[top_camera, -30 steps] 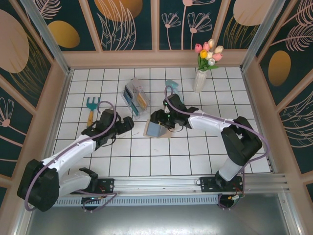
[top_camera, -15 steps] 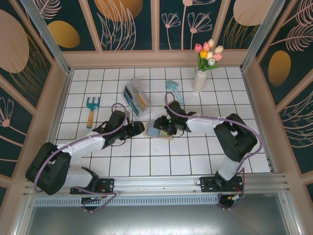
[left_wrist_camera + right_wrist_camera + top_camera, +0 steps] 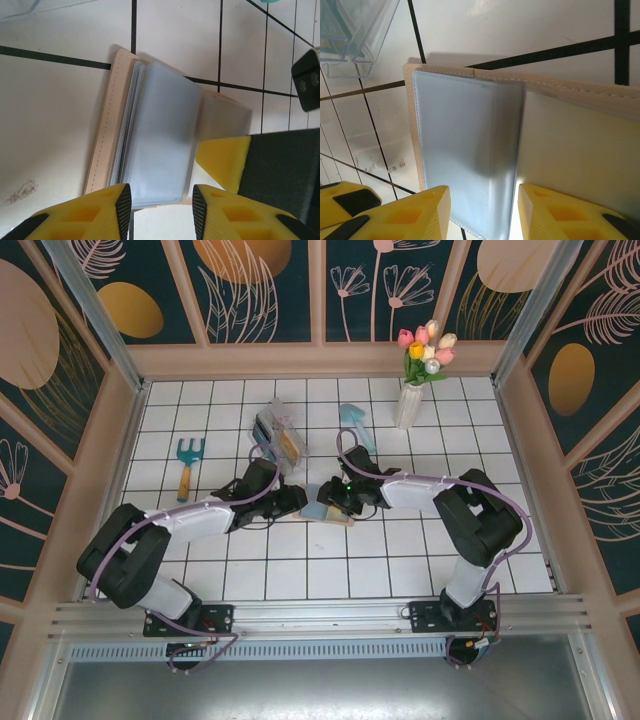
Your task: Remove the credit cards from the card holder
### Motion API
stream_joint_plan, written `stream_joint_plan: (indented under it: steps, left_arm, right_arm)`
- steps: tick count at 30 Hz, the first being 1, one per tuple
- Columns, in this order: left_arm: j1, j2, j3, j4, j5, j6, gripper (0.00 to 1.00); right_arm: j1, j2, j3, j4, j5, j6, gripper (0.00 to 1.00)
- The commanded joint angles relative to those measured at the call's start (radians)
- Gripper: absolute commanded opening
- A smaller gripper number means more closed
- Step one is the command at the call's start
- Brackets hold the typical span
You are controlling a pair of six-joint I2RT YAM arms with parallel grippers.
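A floor (image 3: 300, 570) of square white tiles with dark grout lines fills the enclosure, glossy enough to catch soft reflections. A smudge (image 3: 20, 192) marks one tile. The far wall (image 3: 270, 290), left wall (image 3: 40, 370) and right wall (image 3: 590, 370) are dark teal panels printed with gold ovals and pale line-drawn leaves and flowers, divided by light wooden battens (image 3: 317, 290). A beige ledge (image 3: 320, 360) runs along the foot of the far wall. Aluminium posts (image 3: 95, 310) lean up at the far corners. An aluminium rail (image 3: 330, 615) edges the near side. Light is even, shadows faint.
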Motion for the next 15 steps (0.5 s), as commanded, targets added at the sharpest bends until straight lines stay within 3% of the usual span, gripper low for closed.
stream_joint_plan:
  steps: [1,4,15]
  left_arm:
    - [-0.003,0.05,0.033,0.017,0.016,0.006,0.37]
    - [-0.007,0.085,0.051,0.014,0.031,0.023,0.29]
    - [-0.009,0.153,0.079,-0.01,0.062,0.073,0.24]
  right_arm:
    - [-0.007,0.014,-0.02,-0.004,-0.001,-0.024,0.4]
    - [-0.007,0.016,-0.02,-0.008,-0.003,-0.025,0.37]
    - [-0.01,0.031,-0.021,-0.002,-0.019,-0.026,0.37]
